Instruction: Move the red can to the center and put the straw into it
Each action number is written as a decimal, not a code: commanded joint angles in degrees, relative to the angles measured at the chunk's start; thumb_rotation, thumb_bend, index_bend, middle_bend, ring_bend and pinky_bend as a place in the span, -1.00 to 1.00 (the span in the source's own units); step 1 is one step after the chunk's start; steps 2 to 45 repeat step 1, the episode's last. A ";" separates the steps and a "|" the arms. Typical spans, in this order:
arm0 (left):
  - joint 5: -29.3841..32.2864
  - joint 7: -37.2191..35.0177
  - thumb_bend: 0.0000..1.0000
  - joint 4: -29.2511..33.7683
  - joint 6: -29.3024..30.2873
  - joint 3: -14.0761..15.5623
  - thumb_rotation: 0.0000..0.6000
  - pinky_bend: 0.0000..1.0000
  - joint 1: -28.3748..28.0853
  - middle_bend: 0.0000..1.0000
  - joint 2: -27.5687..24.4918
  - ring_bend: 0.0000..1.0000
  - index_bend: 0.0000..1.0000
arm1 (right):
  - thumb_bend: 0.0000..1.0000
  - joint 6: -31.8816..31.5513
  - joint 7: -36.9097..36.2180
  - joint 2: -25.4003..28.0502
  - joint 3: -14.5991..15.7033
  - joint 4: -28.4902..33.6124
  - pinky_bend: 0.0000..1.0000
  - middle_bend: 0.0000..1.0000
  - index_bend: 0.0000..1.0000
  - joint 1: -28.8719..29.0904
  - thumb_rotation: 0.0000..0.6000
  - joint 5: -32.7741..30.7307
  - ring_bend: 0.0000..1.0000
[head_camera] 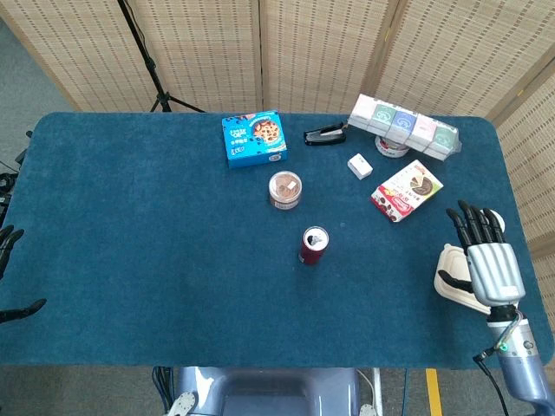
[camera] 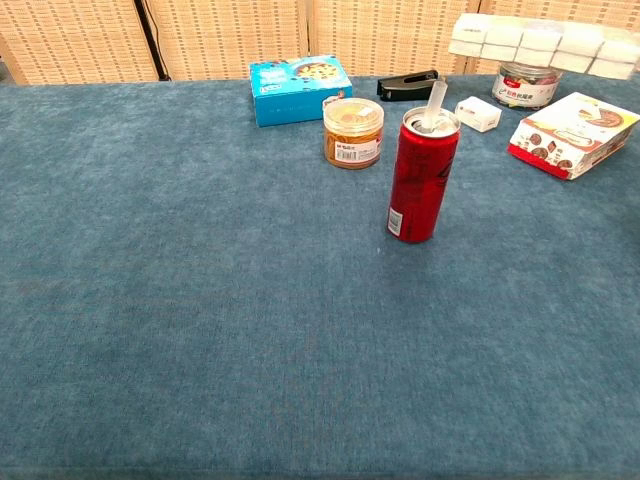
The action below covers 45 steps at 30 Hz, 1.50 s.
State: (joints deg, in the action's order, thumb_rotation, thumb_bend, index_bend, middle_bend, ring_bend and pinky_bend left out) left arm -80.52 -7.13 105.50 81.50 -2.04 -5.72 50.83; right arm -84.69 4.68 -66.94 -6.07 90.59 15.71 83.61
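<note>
Blue carpet-like cloth covers the surface, and going left to right across it: my left hand shows only as dark fingertips at the far left edge of the head view, but I can tell that it is spread. It is well apart from everything.

Near the middle stands the can, upright, its long axis vertical and its opening facing up. The straw sits in that opening, leaning a little toward the back right, its free end pointing up and away from me. A jar stands just behind the can to the left, not touching it.

At the far right, my right hand hovers over a pale lidded box, fingers spread, holding nothing, well clear of the can.

Judging from this, both steps look done: can central, straw in. What remains, I think, is only to keep both arms away so nothing knocks the can over.
</note>
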 commanded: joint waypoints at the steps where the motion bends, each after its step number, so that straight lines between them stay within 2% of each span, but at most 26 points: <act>1: 0.06 -0.05 -0.80 -2.85 0.62 0.15 1.00 -1.00 0.60 -1.00 2.90 -1.00 -1.00 | -1.00 -4.56 -2.21 -3.46 1.71 -5.50 -1.00 -1.00 -1.00 -3.36 1.00 2.67 -1.00; 45: 0.06 -0.05 -0.80 -2.85 0.62 0.15 1.00 -1.00 0.60 -1.00 2.90 -1.00 -1.00 | -1.00 -4.56 -2.21 -3.46 1.71 -5.50 -1.00 -1.00 -1.00 -3.36 1.00 2.67 -1.00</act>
